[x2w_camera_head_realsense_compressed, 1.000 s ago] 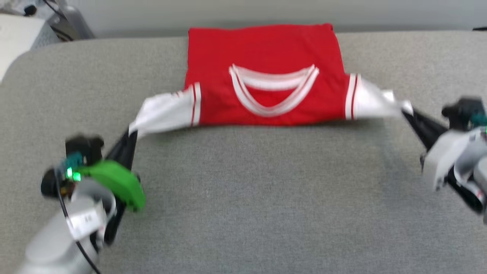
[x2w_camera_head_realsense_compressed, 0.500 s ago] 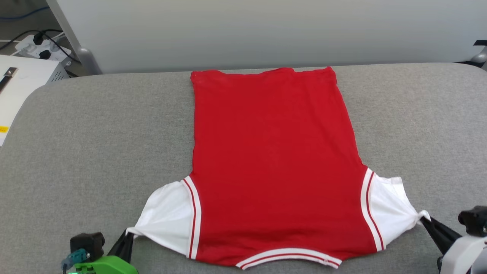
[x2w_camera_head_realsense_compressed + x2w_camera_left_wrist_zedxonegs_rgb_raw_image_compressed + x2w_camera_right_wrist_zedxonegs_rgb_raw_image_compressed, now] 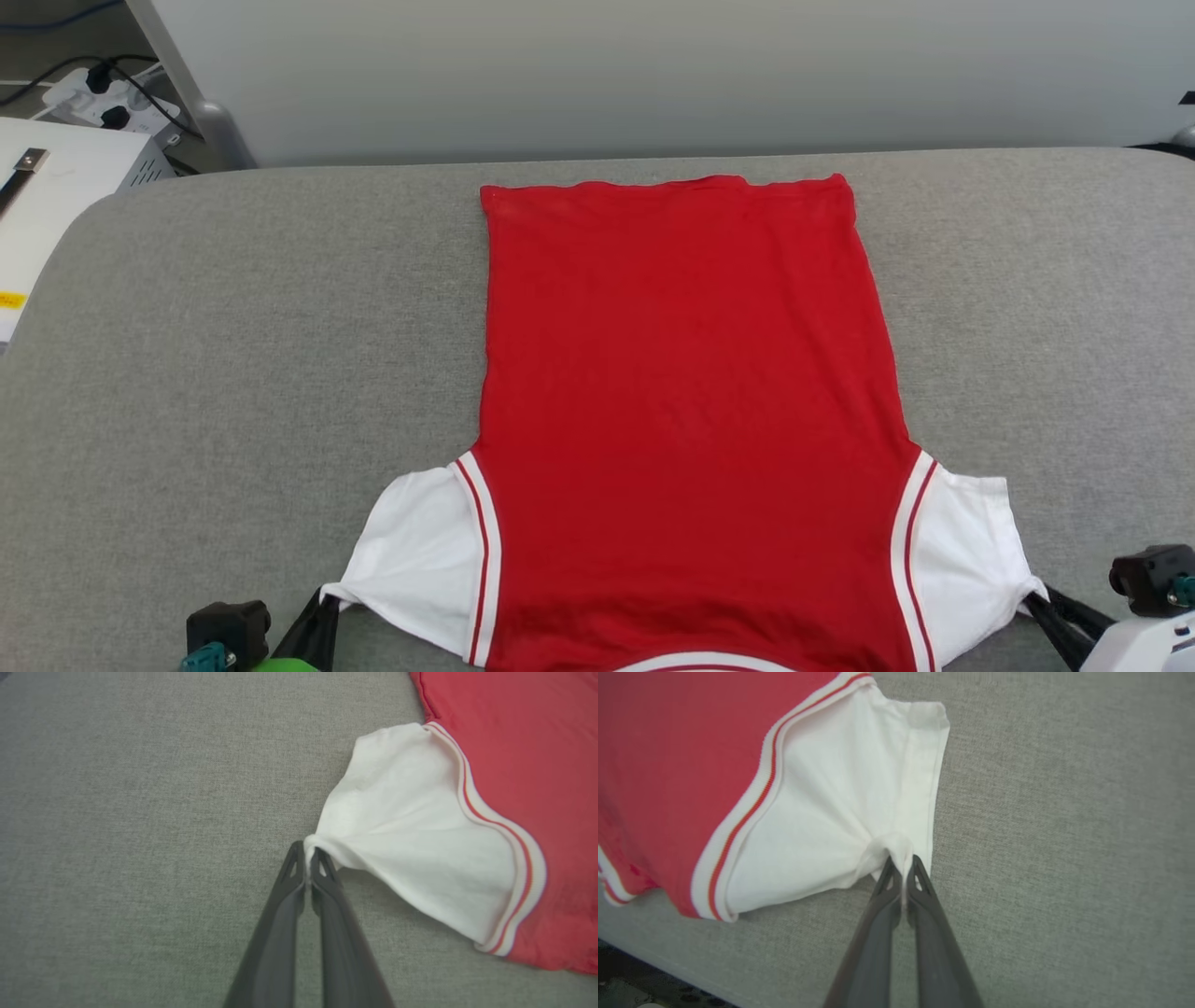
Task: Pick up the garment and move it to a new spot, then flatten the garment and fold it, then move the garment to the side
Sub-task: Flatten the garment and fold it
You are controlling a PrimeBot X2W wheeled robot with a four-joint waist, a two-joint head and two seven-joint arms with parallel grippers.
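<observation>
Left pincer [image 3: 307,851], right pincer [image 3: 903,861]: tight on garment [image 3: 681,392]

We see the garment [image 3: 686,401], a red jersey-style shirt with white short sleeves and red-and-white striped trim, spread flat with a plain red side up on the grey padded surface [image 3: 233,327], its straight hem toward the far edge and its striped neckline at the near edge of the head view. The body lies smooth with only faint ripples, while each sleeve is drawn outward into a bunched tip: the left sleeve [image 3: 411,826] pinched in our left gripper [image 3: 307,851], the right sleeve [image 3: 840,812] in our right gripper [image 3: 903,861].
</observation>
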